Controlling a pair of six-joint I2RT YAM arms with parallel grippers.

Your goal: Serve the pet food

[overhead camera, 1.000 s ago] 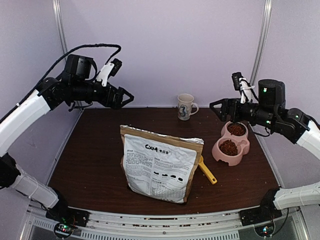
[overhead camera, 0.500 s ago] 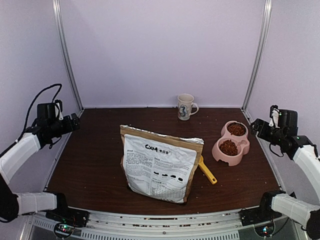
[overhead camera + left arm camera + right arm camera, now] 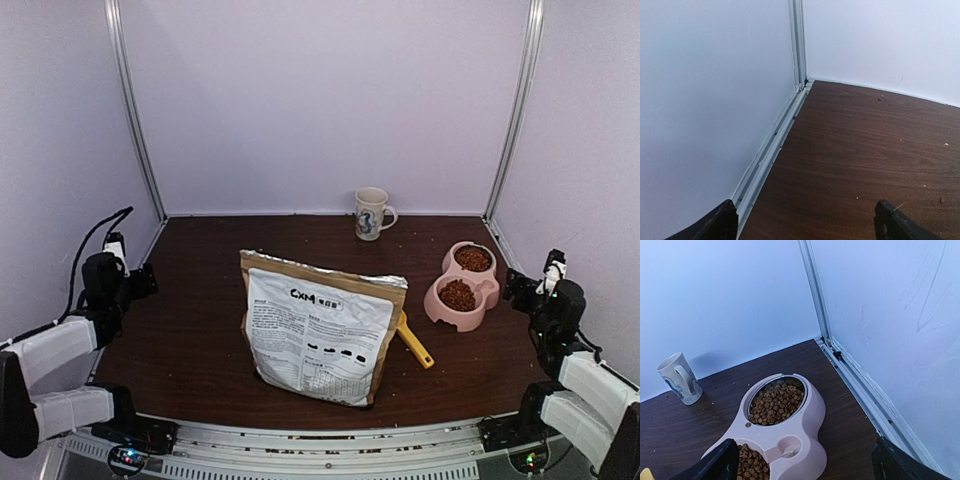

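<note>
Brown table (image 3: 190, 330): at its left edge the left gripper (image 3: 143, 282) hovers, wide open and empty. A kraft bag (image 3: 320, 335) stands in the centre. Pet food (image 3: 458, 294) fills the pink double bowl (image 3: 436, 308). The right gripper (image 3: 514, 285), gaping and empty, hangs just beside the bowl.

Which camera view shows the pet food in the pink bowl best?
The right wrist view: the pet food sits close, single pellets distinct. The top external view shows both compartments of the pink bowl filled, but small. The left wrist view shows none of it.

Table (image 3: 180, 330): bag (image 3: 320, 330), scoop (image 3: 415, 345), mug (image 3: 372, 213), double bowl (image 3: 452, 320)
</note>
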